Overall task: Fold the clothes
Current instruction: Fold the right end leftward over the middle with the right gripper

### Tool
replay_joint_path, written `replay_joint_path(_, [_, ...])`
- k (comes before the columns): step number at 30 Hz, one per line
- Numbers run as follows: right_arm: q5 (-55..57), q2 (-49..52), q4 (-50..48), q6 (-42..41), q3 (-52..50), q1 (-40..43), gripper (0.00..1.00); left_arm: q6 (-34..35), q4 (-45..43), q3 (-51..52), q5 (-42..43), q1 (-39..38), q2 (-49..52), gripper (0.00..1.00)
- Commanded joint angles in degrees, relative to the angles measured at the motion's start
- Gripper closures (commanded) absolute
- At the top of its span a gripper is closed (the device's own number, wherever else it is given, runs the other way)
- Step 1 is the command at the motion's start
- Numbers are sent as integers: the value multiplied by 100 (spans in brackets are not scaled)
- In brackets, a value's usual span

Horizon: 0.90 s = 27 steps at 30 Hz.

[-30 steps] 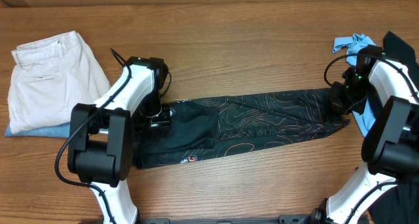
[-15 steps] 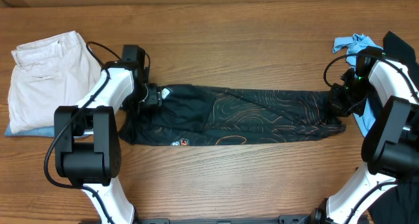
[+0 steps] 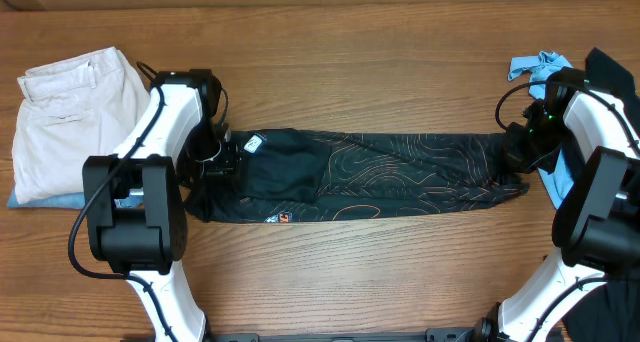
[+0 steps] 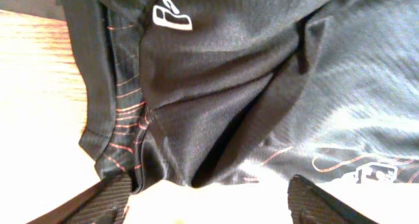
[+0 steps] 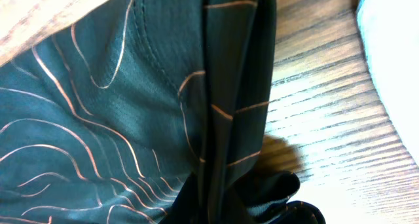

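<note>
My left pincer (image 4: pixel 215 199) stands wide, a fingertip at either side of the gathered left end of the jersey (image 3: pixel 380 172), clamping nothing. My right pincer (image 3: pixel 518 150) is closed, and the bunched cloth running into it suggests it grips the right end. The jersey lies as a narrow band on the table (image 3: pixel 350 52), its long axis running straight from one pincer to the other. Its left end sits just ahead of my left pincer, so I judge that arm nearer for regrasping there.
</note>
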State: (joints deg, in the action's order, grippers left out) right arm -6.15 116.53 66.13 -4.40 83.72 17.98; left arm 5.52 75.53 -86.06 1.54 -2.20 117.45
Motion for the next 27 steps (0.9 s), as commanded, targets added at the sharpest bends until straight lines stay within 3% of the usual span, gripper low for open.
replay_joint_path(1, [-260, -33, 411, -39, 623, 2, 96, -59, 74, -306, 105, 35, 50, 23])
replay_joint_path(5, [-415, -199, 1143, -42, 1346, -236, 96, -13, 72, -483, 111, 35, 50, 23])
replay_joint_path(10, [-463, -247, 1650, -258, 1703, -1167, 96, -15, 68, -483, 267, 35, 50, 22])
replay_joint_path(20, [-442, -136, 1014, -944, 1683, -3512, 96, -17, 70, -483, 446, 35, 50, 21])
replay_joint_path(27, [-354, 225, 815, -1091, 1674, -4334, 96, -17, 74, -483, 446, 35, 50, 21])
